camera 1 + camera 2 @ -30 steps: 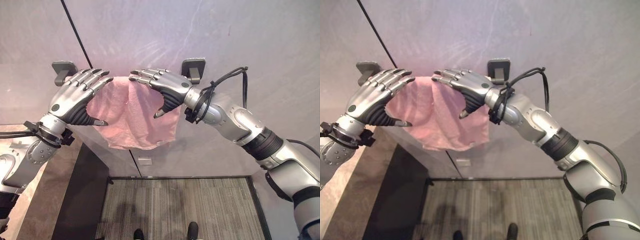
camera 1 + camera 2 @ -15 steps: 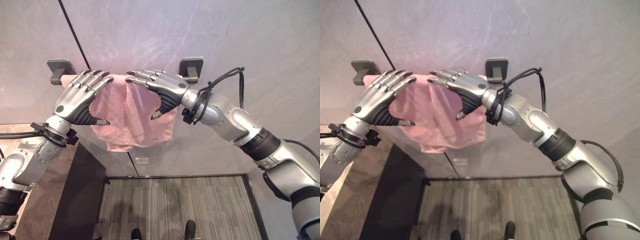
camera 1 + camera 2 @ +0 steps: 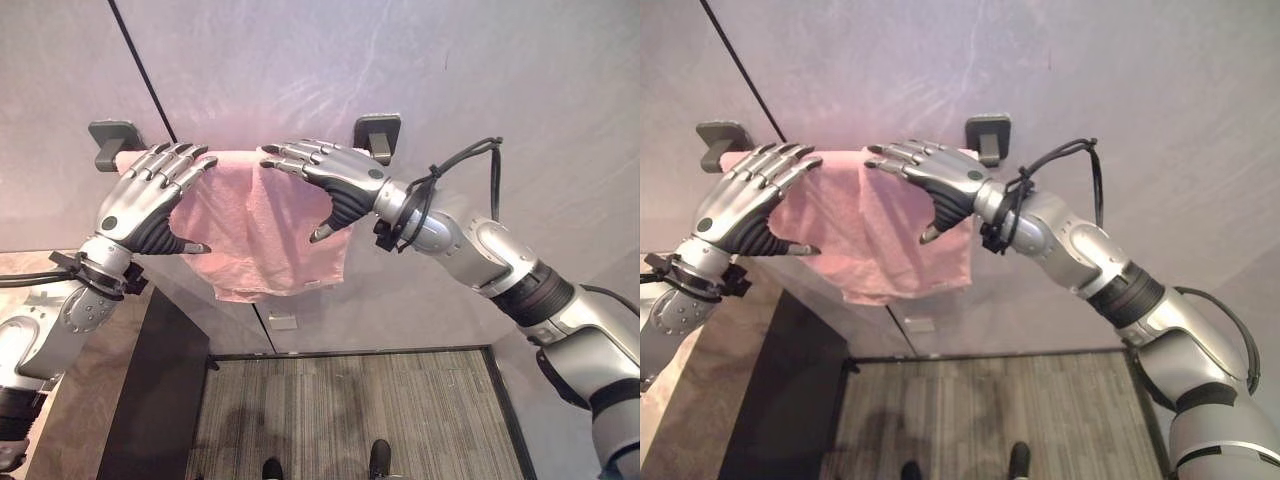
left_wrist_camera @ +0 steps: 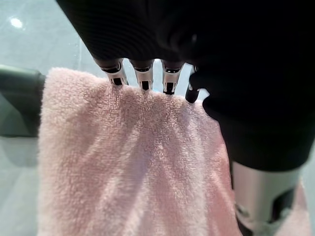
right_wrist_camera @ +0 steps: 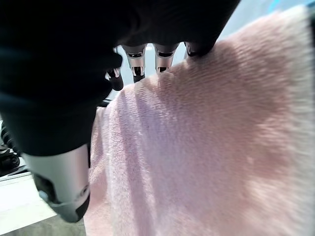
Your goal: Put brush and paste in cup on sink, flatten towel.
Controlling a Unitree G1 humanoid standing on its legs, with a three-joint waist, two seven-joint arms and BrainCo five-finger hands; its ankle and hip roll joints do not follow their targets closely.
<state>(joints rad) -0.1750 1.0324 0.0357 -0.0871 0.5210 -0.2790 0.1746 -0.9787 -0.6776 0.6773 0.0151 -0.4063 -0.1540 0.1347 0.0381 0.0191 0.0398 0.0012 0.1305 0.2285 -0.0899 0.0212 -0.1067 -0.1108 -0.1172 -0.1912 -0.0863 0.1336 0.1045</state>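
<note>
A pink towel (image 3: 265,225) is draped over a wall rail held by two dark brackets (image 3: 376,135), and it's sandwiched between the two robot hands up at its top edge. The left robot hand (image 3: 150,200) is spread out, fingers straight and laid over the towel's top near the left bracket (image 3: 110,140), thumb stuck out below and apart from the cloth. The right robot hand (image 3: 335,180) is also spread, fingers stretched flat along the top of the towel just beside the right bracket, thumb pointed down in front of the fabric. Nothing is being pinched by either one. In the left wrist view the fingertips (image 4: 143,81) are seen resting right on the towel's upper fold. Below the robot hands, the towel's bottom hem is hung unevenly, lower toward the left robot hand's side.
</note>
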